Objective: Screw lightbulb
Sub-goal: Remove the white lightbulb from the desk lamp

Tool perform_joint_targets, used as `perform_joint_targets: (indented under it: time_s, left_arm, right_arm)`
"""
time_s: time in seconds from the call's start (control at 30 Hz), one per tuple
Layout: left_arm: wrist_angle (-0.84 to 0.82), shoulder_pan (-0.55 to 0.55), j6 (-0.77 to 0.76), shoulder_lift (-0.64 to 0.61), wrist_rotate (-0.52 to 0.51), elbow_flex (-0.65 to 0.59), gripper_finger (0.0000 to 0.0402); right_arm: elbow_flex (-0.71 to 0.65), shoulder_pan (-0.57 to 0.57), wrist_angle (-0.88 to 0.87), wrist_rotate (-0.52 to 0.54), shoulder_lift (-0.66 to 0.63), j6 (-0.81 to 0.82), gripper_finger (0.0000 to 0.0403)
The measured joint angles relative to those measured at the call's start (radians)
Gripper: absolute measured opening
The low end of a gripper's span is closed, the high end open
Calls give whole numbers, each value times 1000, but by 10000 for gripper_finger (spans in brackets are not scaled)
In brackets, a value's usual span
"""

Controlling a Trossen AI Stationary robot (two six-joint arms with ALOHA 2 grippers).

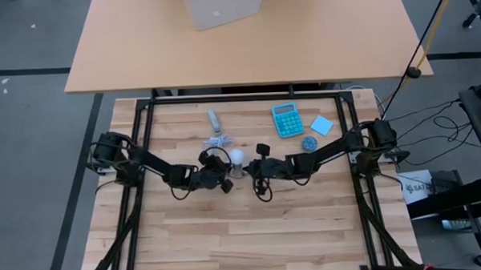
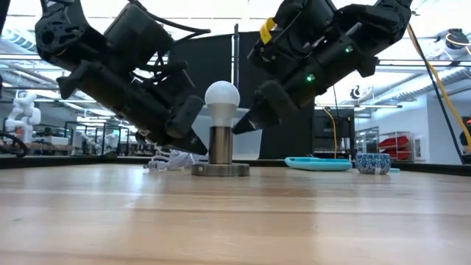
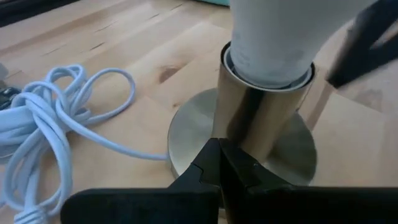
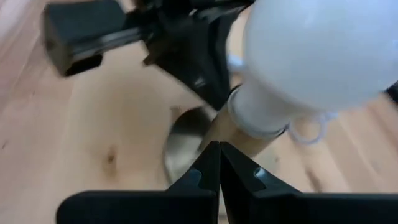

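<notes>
1. Two dark arms meet over the middle of the wooden bench [image 1: 244,231], one from each side, with the lightbulb [image 2: 221,96] between them.
2. At the left, the left gripper [image 2: 193,140] slants down toward the socket base [image 2: 221,168]; its fingers are pressed fully together and hold nothing, their tip just beside the base's metal stem.
3. Behind and left of the base lies a white coiled cable [image 3: 43,124], loosely bundled on the bench.
4. In the centre, the lightbulb stands upright in the stem of the round grey socket base, its frosted head on top and its narrow end seated inside the stem's rim, as the left wrist view shows.
5. Right of the bulb, the right gripper [image 2: 246,121] angles down toward it from the other side; its fingers are also fully closed and empty, their tip close to the bulb's neck without a visible grip on it.
6. Farther right on the bench sit a teal calculator [image 1: 286,120], a light blue square card [image 1: 321,125] and a small round blue patterned dish [image 1: 309,143].
</notes>
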Motion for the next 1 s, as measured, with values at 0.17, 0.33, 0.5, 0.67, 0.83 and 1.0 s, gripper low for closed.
perform_joint_targets:
  time_s: [0.17,0.33,0.5,0.67,0.83,1.0]
  left_arm:
    - [53,6,41,0,1,0,0]
    - [51,6,44,0,1,0,0]
    - [49,-1,45,0,1,0,0]
    - [39,22,45,-9,85,0,0]
    - [67,26,45,-10,133,0,0]
    - [87,8,93,-52,122,0,0]
  right_arm:
    - [0,0,-32,-85,0,5,0]
    - [0,0,-110,-107,-1,30,0]
    - [0,0,-225,-108,-1,60,0]
    - [-3,0,-278,-127,-1,88,0]
    - [-41,0,-172,-127,-1,86,0]
    - [-120,0,37,-98,-1,111,0]
